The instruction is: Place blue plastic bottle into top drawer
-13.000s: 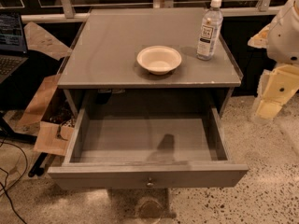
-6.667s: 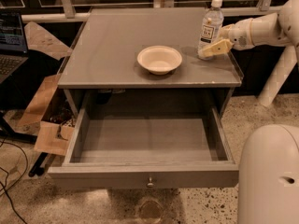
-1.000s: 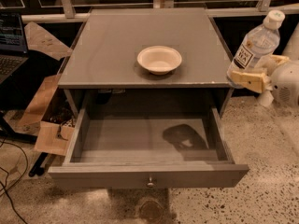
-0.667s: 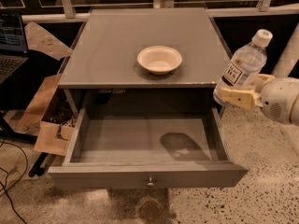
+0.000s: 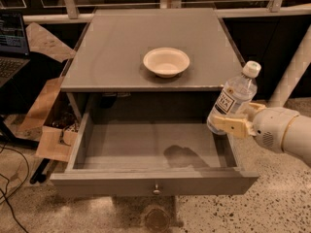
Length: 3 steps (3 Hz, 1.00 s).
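Note:
The blue plastic bottle (image 5: 233,97), clear with a white cap and printed label, is held tilted in the air over the right edge of the open top drawer (image 5: 150,147). My gripper (image 5: 232,124) comes in from the right and is shut on the bottle's lower half. The drawer is pulled out, grey inside, with a small knob (image 5: 156,189) on its front panel. The bottle's shadow falls on the drawer floor.
A shallow cream bowl (image 5: 166,61) sits on the grey tabletop (image 5: 121,47). Cardboard boxes (image 5: 51,130) and cables lie on the floor at the left, beside a laptop (image 5: 10,38). A white post (image 5: 294,67) stands at the right.
My gripper has carried the bottle leftward and lower, from beside the table's right edge to over the drawer's right side. The shadow in the drawer has shifted left.

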Each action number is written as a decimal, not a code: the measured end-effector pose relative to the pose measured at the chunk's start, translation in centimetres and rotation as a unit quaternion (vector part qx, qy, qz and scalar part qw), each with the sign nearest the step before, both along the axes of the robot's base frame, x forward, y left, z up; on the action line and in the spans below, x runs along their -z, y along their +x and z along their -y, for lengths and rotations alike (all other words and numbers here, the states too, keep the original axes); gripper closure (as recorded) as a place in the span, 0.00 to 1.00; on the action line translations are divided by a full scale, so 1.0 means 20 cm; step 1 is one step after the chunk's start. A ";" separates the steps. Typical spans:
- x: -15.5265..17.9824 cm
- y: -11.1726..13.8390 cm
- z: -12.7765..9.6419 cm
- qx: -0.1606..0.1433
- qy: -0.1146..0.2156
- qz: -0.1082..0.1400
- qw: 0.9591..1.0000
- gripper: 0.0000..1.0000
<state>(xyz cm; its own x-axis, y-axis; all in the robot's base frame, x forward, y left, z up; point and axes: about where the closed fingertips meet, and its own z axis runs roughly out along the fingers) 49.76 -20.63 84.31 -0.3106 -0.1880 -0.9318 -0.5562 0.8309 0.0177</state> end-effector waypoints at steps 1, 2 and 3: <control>0.12 0.02 -0.06 -0.001 -0.004 -0.003 1.000 1.00; 0.23 0.08 -0.12 -0.003 -0.012 -0.002 1.000 1.00; 0.33 0.13 -0.16 -0.005 -0.021 -0.007 1.000 1.00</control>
